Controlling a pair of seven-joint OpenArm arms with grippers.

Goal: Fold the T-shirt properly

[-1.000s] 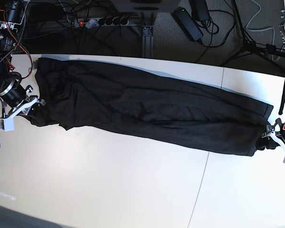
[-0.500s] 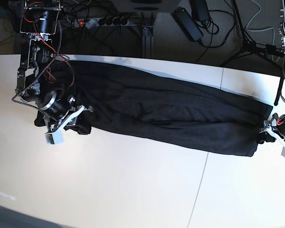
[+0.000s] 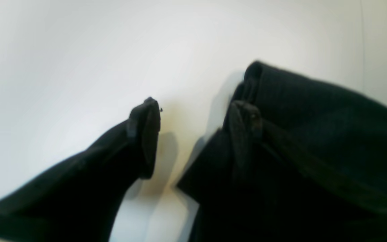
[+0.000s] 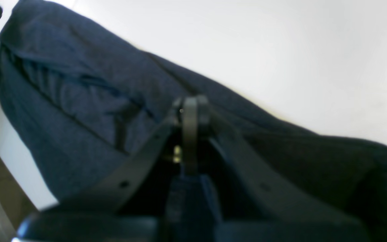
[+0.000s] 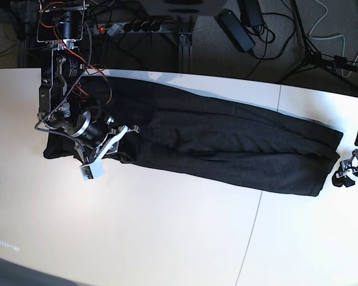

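Right gripper [image 5: 127, 157] has slid inward along the shirt's near edge since a second ago: it was at the left end in the base view, now it sits further toward the middle. Its jaws are together over the cloth, no fabric visibly pinched between them. Left gripper [image 5: 342, 178] has moved only a little, drawing slightly outward off the right end; jaws wide apart, nothing clamped, fingertips just beside the cloth. T-shirt [image 5: 227, 137] lies as a long black strip across the far half of the white table [image 5: 167, 232], plain side showing, left part partly hidden by the right arm. Its right end looks unchanged, with a slanted crease and a corner poking toward the near side. So the change is arm position, hardly the cloth. Reads as smoothing or repositioning between folds: lengthwise folding looks mostly done, shortening the strip from the ends is still to do. Next the left gripper probably needs to get around the right end's layers and close on all of them before lifting inward. Risk: catching only the top layer, or the closed right tips dragging wrinkles into the near edge.
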